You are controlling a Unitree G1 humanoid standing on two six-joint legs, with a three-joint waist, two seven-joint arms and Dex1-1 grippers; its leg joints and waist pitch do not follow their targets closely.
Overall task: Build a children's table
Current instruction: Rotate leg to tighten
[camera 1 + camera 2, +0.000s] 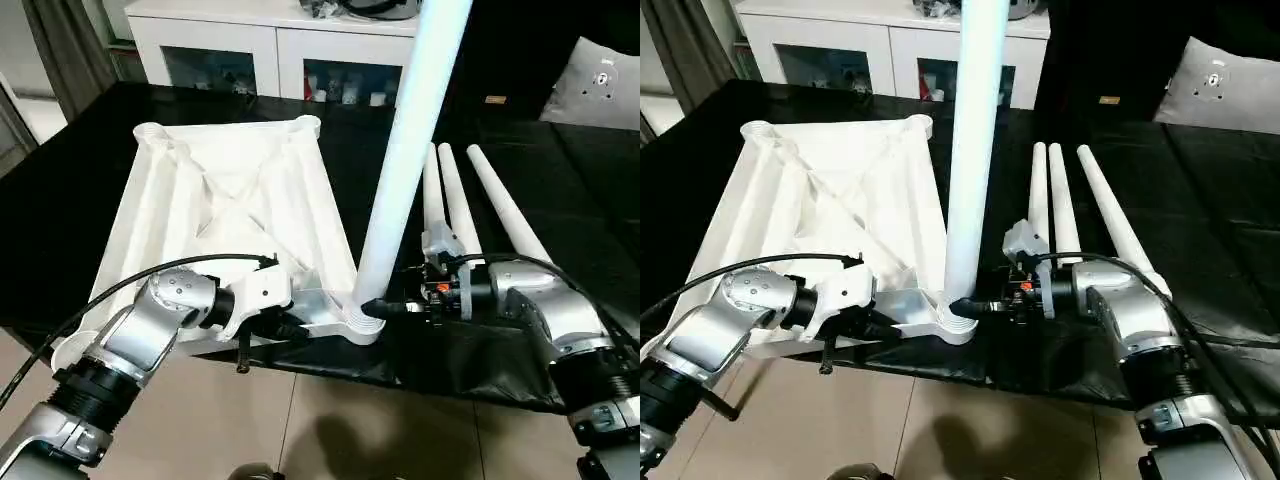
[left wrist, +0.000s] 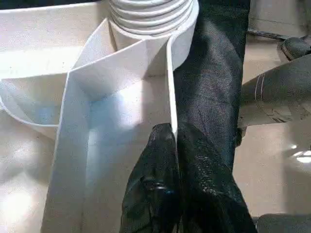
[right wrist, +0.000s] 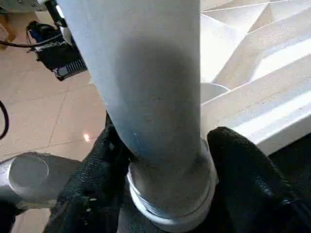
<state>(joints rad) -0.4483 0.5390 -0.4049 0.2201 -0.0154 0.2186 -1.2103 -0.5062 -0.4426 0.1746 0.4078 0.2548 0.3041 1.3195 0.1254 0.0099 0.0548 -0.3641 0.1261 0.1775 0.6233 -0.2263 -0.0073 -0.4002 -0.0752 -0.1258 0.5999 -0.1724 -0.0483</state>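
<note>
The children's table top (image 1: 230,190) lies upside down on the black worktable, ribs up, with round sockets at its corners. One white leg (image 1: 405,170) stands upright in the near right corner socket (image 1: 365,325). My right gripper (image 3: 165,165) is at the base of this leg, a black finger (image 3: 104,165) pressed to each side just above the socket. My left gripper (image 2: 172,133) is shut on the thin near side wall of the top, left of that socket. Three more legs (image 1: 460,205) lie side by side to the right of the top.
The near edge of the black-covered worktable (image 1: 560,170) runs just under both grippers, with tiled floor (image 1: 330,430) below. A white cabinet (image 1: 270,40) stands behind the table and a grey cushion (image 1: 600,85) lies at the far right. A black cable (image 1: 130,280) arcs over my left forearm.
</note>
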